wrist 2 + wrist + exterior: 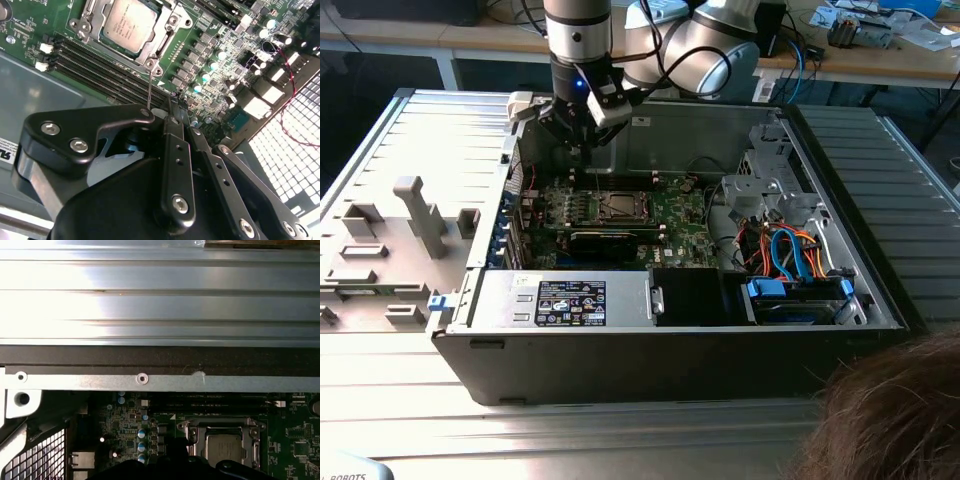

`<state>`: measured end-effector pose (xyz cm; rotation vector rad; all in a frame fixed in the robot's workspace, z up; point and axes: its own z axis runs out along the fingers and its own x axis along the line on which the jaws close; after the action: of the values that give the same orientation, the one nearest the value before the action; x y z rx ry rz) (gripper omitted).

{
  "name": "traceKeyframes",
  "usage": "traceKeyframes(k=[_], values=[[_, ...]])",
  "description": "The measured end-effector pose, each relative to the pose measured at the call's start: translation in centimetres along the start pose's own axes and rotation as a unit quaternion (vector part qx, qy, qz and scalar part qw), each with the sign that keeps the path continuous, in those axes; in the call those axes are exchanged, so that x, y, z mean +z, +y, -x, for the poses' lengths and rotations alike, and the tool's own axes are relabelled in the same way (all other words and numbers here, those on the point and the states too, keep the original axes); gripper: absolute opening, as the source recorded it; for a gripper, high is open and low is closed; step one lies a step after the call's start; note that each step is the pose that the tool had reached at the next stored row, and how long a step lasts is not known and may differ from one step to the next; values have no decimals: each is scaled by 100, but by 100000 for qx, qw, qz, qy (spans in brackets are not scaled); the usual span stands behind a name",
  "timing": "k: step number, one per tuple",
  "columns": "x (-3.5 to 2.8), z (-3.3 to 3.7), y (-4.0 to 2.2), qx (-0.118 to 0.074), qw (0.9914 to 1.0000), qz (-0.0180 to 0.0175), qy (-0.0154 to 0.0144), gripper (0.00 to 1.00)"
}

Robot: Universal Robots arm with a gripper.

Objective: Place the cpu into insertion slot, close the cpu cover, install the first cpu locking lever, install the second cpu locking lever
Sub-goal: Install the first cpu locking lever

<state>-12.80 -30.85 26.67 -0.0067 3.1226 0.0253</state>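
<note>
Your tool, fingers together, is hovering near a thin upright lever beside the cpu, which is sitting under its cover at upper left.

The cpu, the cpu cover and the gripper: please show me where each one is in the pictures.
cpu (131, 22), second wrist view, on the middle of its silver-grey metal top.
cpu cover (167, 36), second wrist view, on the frame strip beside the chip.
gripper (172, 107), second wrist view, at the tips of its black jaws above the board.
</note>
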Motion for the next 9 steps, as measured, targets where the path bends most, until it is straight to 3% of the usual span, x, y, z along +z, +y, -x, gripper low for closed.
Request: traceKeyframes(k=[9], values=[[34, 27, 1, 1, 100000, -3, 37, 11]])
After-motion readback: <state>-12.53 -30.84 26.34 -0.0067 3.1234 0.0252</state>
